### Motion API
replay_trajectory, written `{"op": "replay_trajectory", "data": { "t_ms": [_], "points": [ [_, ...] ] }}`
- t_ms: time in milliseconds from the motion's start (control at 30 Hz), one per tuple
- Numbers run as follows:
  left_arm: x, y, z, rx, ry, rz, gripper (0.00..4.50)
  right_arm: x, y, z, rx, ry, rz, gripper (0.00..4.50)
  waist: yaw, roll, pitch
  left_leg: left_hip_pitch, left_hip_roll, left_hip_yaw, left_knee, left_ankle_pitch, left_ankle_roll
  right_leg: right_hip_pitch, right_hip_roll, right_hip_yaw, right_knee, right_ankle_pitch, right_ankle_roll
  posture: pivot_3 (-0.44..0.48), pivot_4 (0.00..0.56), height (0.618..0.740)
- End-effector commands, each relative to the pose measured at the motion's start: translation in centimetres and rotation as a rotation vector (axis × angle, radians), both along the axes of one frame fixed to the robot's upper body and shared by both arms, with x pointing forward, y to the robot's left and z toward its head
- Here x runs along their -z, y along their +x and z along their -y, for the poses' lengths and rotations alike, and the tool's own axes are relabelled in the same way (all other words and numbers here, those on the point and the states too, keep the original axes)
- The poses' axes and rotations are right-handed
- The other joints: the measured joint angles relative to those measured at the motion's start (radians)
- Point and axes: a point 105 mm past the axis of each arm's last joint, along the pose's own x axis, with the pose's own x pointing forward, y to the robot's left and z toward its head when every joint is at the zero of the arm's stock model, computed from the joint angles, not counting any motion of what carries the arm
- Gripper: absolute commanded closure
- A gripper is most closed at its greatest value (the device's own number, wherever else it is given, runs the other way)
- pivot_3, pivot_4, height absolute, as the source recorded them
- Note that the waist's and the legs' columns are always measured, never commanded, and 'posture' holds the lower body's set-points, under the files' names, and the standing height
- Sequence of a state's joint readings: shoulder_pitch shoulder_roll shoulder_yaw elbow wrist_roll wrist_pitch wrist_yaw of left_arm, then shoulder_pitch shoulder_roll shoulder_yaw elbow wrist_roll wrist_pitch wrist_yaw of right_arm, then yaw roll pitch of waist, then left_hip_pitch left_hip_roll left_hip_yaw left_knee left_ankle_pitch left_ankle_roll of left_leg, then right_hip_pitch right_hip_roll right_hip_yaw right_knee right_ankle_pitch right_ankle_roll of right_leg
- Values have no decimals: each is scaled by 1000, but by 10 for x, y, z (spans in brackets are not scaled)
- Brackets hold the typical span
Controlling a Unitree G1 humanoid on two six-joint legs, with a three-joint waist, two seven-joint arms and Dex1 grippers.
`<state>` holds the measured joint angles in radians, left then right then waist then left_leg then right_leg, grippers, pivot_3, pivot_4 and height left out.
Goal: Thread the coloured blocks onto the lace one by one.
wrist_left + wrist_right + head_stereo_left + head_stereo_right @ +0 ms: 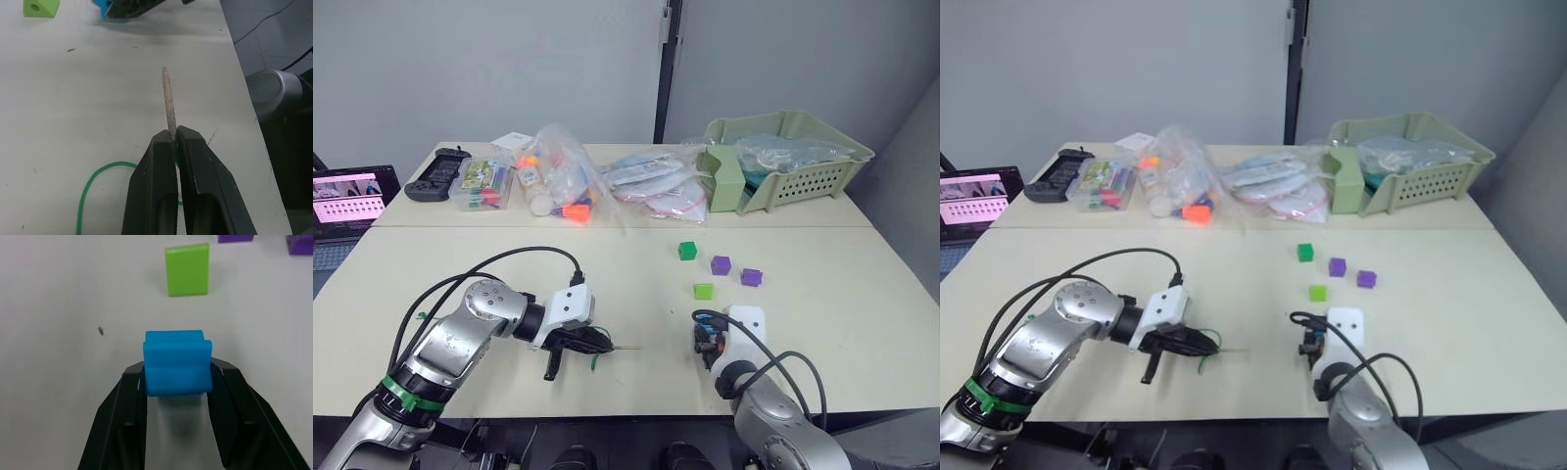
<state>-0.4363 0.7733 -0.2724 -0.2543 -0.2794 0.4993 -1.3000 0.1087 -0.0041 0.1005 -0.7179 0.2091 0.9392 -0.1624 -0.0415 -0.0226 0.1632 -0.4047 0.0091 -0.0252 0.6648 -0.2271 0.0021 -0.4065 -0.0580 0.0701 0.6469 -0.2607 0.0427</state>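
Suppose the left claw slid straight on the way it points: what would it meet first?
Probably the right claw with its small blue plastic block. The left claw grips the green lace's pale stiff tip, aimed roughly there; depth is unclear.

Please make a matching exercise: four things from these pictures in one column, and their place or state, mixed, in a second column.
1. lace tip
2. blue block
3. light green block
4. basket

a. lies free on the table
b. held between the right fingers
c. at the table's far right
d. held between the left fingers

Pairs: 1-d, 2-b, 3-a, 4-c
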Motion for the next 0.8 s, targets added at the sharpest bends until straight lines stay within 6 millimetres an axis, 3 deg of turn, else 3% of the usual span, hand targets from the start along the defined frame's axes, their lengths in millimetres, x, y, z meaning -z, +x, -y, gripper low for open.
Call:
{"op": "replay_trajectory", "data": {
  "t_ms": [33, 200, 233, 367, 467, 700, 800],
  "points": [
    [-9, 0, 0, 23, 0, 43, 4500, 3, 3, -4, -7, 9, 15, 3318, -1, 0, 0, 0, 0, 0, 0, 0, 0, 0, 0, 0, 0, 0, 0, 0, 150, 740],
    [-9, 0, -1, 18, 3, 48, 4500, 10, 0, -8, -17, 41, -9, 3318, -1, 0, 0, 1, 2, 0, 0, 0, 0, 0, 2, 0, 0, 0, 0, 0, 150, 740],
    [-9, 0, -1, 18, 3, 48, 4500, 8, 0, -7, -12, 41, 4, 2275, -1, 0, 0, 1, 2, 0, 0, 0, 0, 0, 2, 0, 0, 0, 0, 0, 150, 740],
    [-10, 0, -1, 20, 1, 48, 4500, -5, -1, -1, -8, 35, 70, 893, 0, 0, 0, 0, 3, 0, 0, 0, 0, 0, 2, 0, 0, 0, -1, 0, 150, 740],
    [-11, 0, -1, 23, -4, 49, 4500, -33, -8, 5, -76, -11, 170, 8, 3, 0, 0, 0, 2, 0, 0, 0, 0, 0, 1, 0, 0, 0, 0, 0, 150, 740],
    [-13, 0, -1, 29, -9, 44, 4500, -64, -19, 11, -443, -132, 254, 8, 2, -1, 0, 0, 1, 1, 0, 0, 0, 1, 2, -1, 0, 0, 0, 0, 150, 740],
    [-11, -1, 1, 34, -7, 36, 4500, -69, -30, 7, -859, -131, 214, 8, 0, -1, 0, 0, 1, 2, 0, 0, 0, 1, 3, -1, -1, 0, 0, 0, 150, 740]
  ]
}}
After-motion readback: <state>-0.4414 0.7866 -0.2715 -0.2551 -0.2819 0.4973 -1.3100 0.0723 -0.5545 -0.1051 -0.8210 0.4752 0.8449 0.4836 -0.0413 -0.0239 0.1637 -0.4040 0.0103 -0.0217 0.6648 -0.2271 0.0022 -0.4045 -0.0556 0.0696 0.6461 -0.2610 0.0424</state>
